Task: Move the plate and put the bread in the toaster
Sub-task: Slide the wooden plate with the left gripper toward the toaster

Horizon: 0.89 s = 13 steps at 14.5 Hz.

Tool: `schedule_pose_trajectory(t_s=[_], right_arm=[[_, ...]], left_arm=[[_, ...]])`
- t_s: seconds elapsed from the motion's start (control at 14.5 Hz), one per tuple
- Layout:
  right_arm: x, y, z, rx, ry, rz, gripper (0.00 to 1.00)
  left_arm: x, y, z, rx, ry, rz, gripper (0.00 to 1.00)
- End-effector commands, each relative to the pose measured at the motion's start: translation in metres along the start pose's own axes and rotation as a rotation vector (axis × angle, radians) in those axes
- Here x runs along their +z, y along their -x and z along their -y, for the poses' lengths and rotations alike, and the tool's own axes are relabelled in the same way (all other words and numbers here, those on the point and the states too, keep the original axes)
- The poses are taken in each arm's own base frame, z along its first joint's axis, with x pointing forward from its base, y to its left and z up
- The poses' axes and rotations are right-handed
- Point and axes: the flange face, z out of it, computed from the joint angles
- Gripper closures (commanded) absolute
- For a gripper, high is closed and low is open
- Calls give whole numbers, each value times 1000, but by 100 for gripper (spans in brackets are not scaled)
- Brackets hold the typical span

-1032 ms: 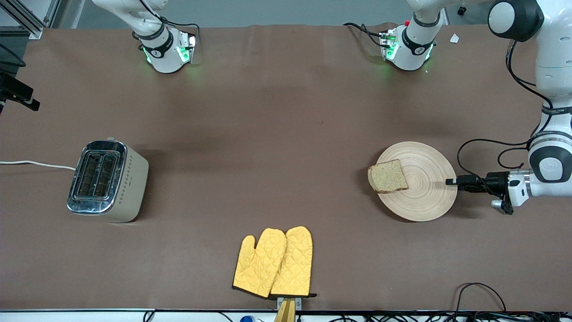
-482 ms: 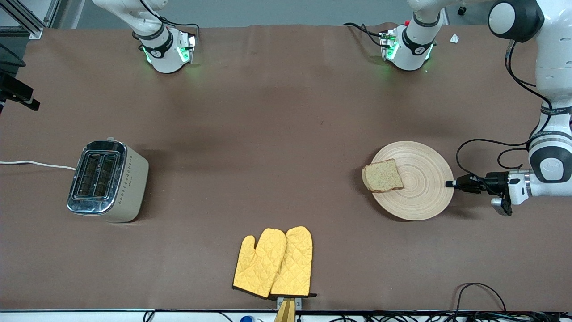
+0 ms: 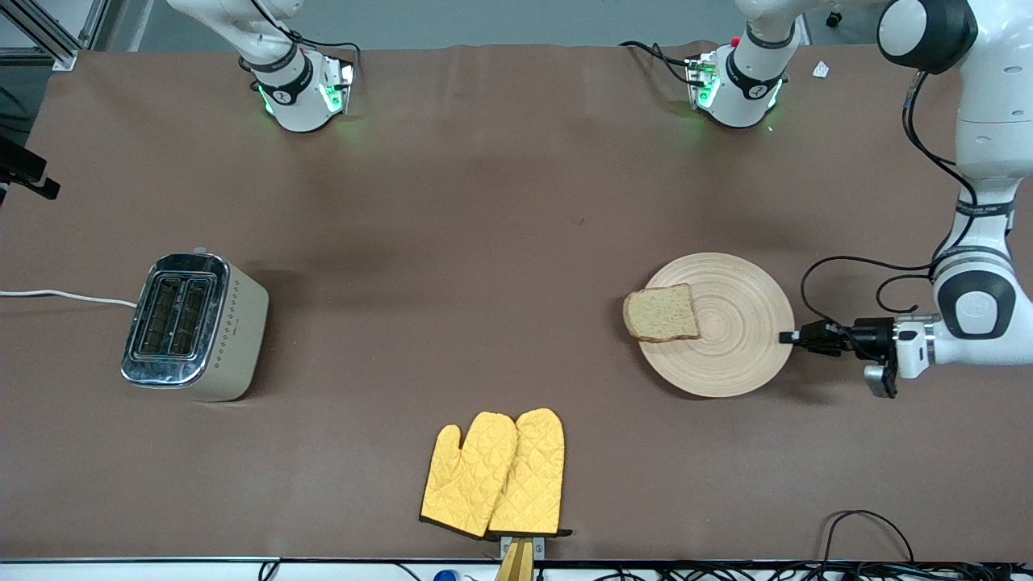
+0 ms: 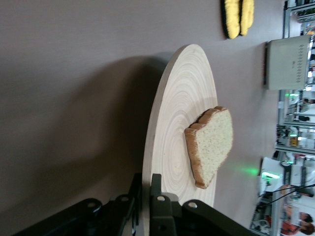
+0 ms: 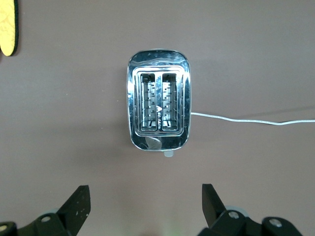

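The tan wooden plate [image 3: 734, 359] is held up over the brown table toward the left arm's end. The brown bread [image 3: 662, 313] lies on it and overhangs the rim on the toaster's side. My left gripper [image 3: 787, 336] is shut on the plate's rim at the edge away from the toaster. The left wrist view shows its jaws [image 4: 146, 184] pinching the plate [image 4: 182, 98], with the bread [image 4: 211, 145] on it. The cream toaster [image 3: 194, 327] stands toward the right arm's end, slots up. My right gripper [image 5: 144, 196] is open and empty high over the toaster [image 5: 158, 101].
Two yellow oven mitts [image 3: 496, 474] lie near the table's front edge, between toaster and plate. The toaster's white cord [image 3: 64, 296] runs off the table's end. A black cable [image 3: 855, 266] loops on the table by the left arm.
My left gripper has moved the plate, with the bread on it, over the table toward the toaster. The bread still hangs a little over the rim.
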Motion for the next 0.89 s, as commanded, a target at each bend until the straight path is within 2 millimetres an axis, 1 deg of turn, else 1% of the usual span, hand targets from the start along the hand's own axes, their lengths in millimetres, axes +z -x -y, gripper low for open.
schedule_pose_trajectory(t_s=[0.0,0.07,0.14,0.21,0.28,0.34,0.41,0.48,0.62,0.69,0.76,0.83], right_arm=[[-4,-1,4,-5,-19,-6,0],[-4,-1,6,-10,-19,-9,0],[-4,-2,6,-10,-20,-7,0],[-2,-2,6,-10,-21,-4,0],[0,-5,10,-20,-17,-4,0],[9,-12,22,-36,-5,9,0],[12,-14,35,-55,15,15,0],[11,-13,36,-59,33,16,0],[12,-12,35,-59,31,27,0],[16,-12,35,-65,34,38,0],[17,-12,38,-72,35,39,0],[16,-12,45,-73,34,38,0]], left_arm=[[25,-23,-44,-35,90,-16,100],[38,-35,-64,-26,118,-29,100],[53,-46,-81,-30,126,-43,100],[70,-55,-98,-45,129,-50,100],[89,-66,-117,-58,136,-69,100],[109,-74,-133,-69,141,-89,100],[129,-82,-151,-76,139,-113,100],[155,-88,-169,-93,139,-138,100],[202,-95,-197,-122,147,-189,100],[236,-93,-209,-147,164,-199,100],[265,-90,-222,-182,191,-213,100],[303,-83,-244,-209,212,-220,100]])
